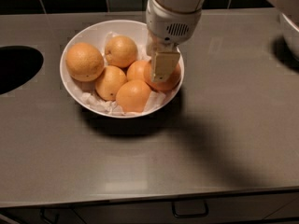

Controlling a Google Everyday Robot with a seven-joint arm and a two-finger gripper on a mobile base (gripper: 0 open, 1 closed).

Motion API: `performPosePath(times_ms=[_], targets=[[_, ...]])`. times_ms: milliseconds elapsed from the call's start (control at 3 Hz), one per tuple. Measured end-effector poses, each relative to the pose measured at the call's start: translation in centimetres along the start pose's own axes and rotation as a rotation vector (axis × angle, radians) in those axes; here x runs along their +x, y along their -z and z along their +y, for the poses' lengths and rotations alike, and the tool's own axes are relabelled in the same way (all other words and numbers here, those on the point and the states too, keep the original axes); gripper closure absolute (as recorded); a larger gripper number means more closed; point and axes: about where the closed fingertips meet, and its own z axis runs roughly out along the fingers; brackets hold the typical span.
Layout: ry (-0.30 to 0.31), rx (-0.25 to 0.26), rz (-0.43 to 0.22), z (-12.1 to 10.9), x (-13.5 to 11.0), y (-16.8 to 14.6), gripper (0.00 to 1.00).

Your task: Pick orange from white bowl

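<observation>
A single camera looks steeply down on the bench (224,143) from above its front edge, fairly near. The white bowl (63,73) lies upper centre, the pincer (163,71) over its right side.

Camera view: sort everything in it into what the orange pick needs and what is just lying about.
For the job:
gripper, down at the bowl's right side, on the orange
orange
white bowl

Lying about:
other oranges, five, in the bowl
paper lining the bowl
counter
dark opening, left
white dish, right edge
</observation>
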Motion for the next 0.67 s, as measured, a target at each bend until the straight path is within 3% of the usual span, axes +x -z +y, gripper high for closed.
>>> performPosePath(times_ms=[333, 667], targets=[[0.000, -0.006, -0.004, -0.03, 0.03, -0.28, 0.35], [0.001, -0.010, -0.006, -0.04, 0.05, -0.44, 0.31]])
